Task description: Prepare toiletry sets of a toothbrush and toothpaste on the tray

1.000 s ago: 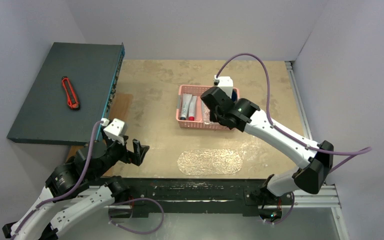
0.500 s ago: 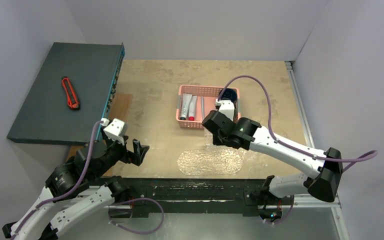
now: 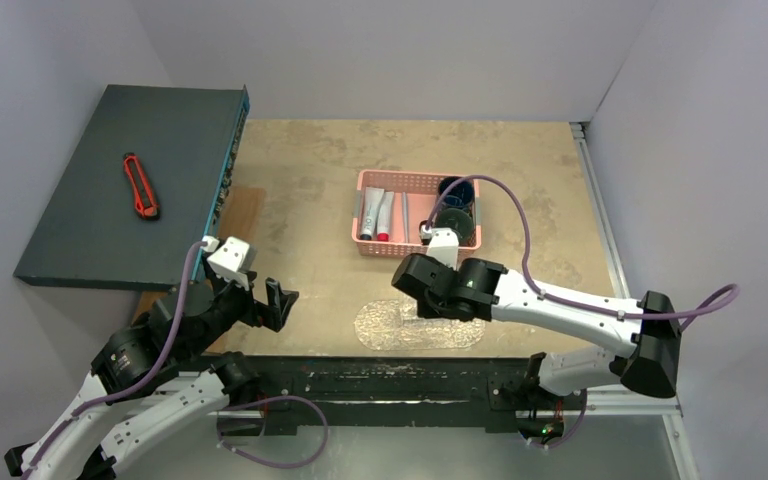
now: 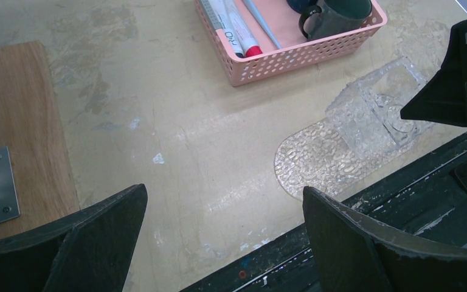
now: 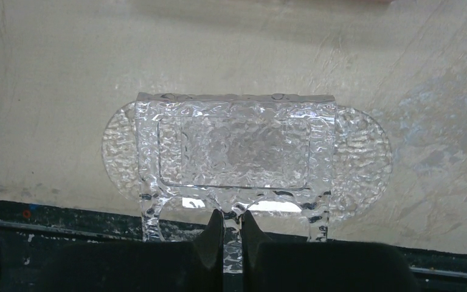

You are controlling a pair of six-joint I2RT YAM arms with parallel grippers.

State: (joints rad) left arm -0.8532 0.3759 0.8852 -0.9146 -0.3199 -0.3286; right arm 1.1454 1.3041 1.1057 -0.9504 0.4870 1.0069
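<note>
The transparent oval tray [image 3: 378, 326] lies near the table's front edge, also seen in the left wrist view [image 4: 316, 164]. My right gripper [image 5: 232, 216] is shut on the rim of a clear bumpy rectangular holder [image 5: 234, 146], held just above the tray [image 5: 365, 152]; the holder also shows in the left wrist view [image 4: 374, 112]. The pink basket [image 3: 400, 247] holds two silvery tubes, one with a red cap and one with a dark cap, a pale-blue toothbrush [image 3: 406, 212], a blue mug [image 3: 457, 188] and a dark green mug [image 3: 456, 222]. My left gripper [image 4: 225, 213] is open and empty, near the front left.
A dark flat box [image 3: 130, 185] with a red utility knife [image 3: 141, 186] on it sits at the back left. A wooden board [image 4: 18, 121] with a metal plate lies left of my left gripper. The black front rail [image 3: 390, 380] runs along the near edge.
My right arm has swung from over the basket back toward the front edge and now holds the clear holder over the tray, uncovering the mugs. The left arm has not moved.
</note>
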